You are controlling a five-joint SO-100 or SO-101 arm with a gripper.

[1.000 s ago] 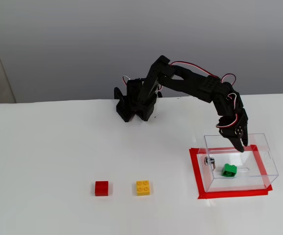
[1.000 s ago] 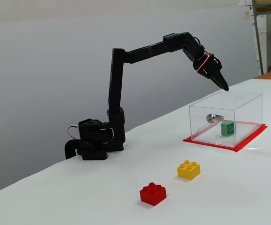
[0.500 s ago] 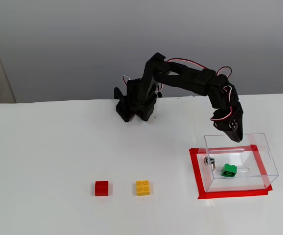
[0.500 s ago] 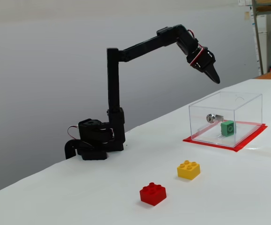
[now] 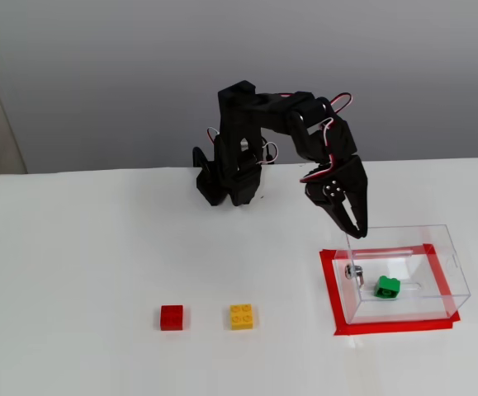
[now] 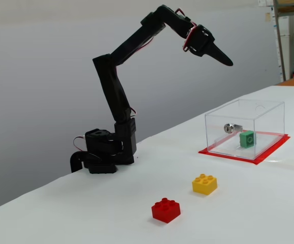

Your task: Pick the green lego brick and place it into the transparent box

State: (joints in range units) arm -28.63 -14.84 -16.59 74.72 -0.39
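The green lego brick (image 5: 387,287) (image 6: 247,139) lies tipped on its side on the floor of the transparent box (image 5: 457,276) (image 6: 268,119), beside a small metal fitting (image 5: 354,271). In both fixed views my gripper (image 5: 358,230) (image 6: 227,61) is raised well above the table, behind the box's arm-side edge. Its jaws are shut to a point with nothing between them, and it touches neither the box nor the brick.
A red tape frame (image 5: 329,289) (image 6: 228,155) borders the box. A red brick (image 5: 172,317) (image 6: 166,210) and a yellow brick (image 5: 241,316) (image 6: 204,184) sit on the white table away from the box. The arm's base (image 5: 226,177) (image 6: 103,152) stands at the back.
The arm has lifted and folded back toward its base, carrying the shut gripper up and away from the box's top. The green brick has stayed put inside the box.
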